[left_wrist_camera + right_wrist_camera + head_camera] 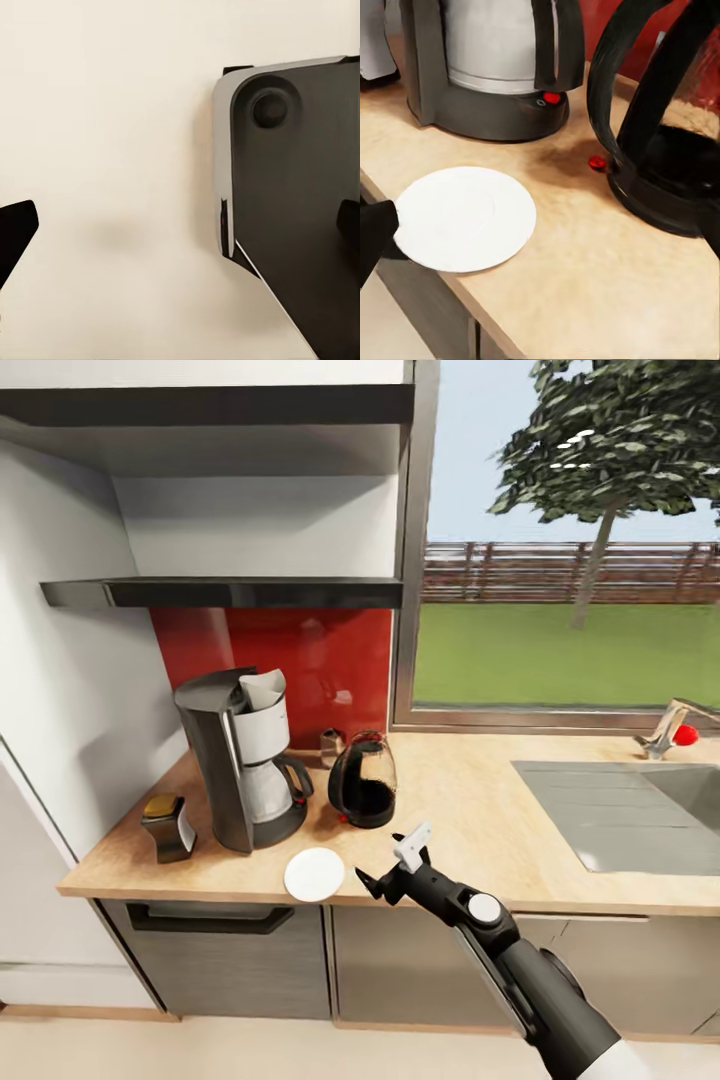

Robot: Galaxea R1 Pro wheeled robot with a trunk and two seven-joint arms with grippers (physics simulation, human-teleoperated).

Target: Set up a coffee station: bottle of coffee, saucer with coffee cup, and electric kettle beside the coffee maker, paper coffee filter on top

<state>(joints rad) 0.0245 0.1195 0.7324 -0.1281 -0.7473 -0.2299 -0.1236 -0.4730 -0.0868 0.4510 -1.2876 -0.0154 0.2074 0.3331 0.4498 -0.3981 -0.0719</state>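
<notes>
The coffee maker (pixel 245 760) stands on the kitchen countertop (pixel 470 830) at the left, and the paper coffee filter (pixel 263 688) sits in its top. Left of the machine stands the bottle of coffee (pixel 168 825); the electric kettle (pixel 363 780) is on its right. The saucer (pixel 314 874) lies bare near the front edge, in front of both. My right gripper (pixel 380 858) hovers open just right of the saucer (pixel 463 217), empty, facing the coffee maker (pixel 487 67) and the kettle (pixel 660 135). The kitchen shelf (pixel 250 592) above is bare. My left gripper (pixel 180 225) is open over the floor. The coffee cup is out of view.
A small shiny brown box (pixel 332 745) stands against the red backsplash between machine and kettle. The steel sink (pixel 630 810) and its faucet (pixel 668 730) lie at the right. A white wall closes the counter's left end. Part of my base (pixel 292 202) is in the left wrist view.
</notes>
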